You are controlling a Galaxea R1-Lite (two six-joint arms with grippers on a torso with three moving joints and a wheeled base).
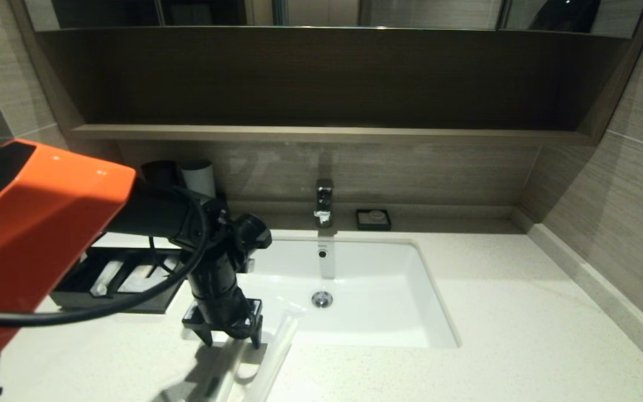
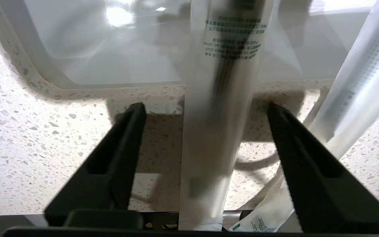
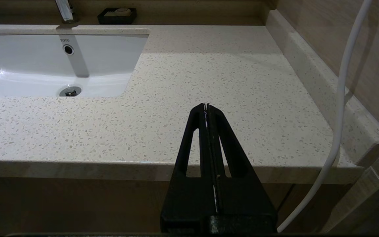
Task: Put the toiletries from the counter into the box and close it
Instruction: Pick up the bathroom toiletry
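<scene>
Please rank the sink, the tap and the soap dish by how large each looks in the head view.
1. Sink, by far the largest.
2. Tap and soap dish look much alike, the tap taller, the dish wider, so I would not rank them.

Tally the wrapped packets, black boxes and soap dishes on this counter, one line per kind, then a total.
Wrapped packets: 2 loose (one between the left gripper's open jaws, one dotted, partly beneath a jaw)
Black box: 1
Soap dish: 1
Total: 4
The right gripper is parked, shut, before the counter's front edge.
</scene>
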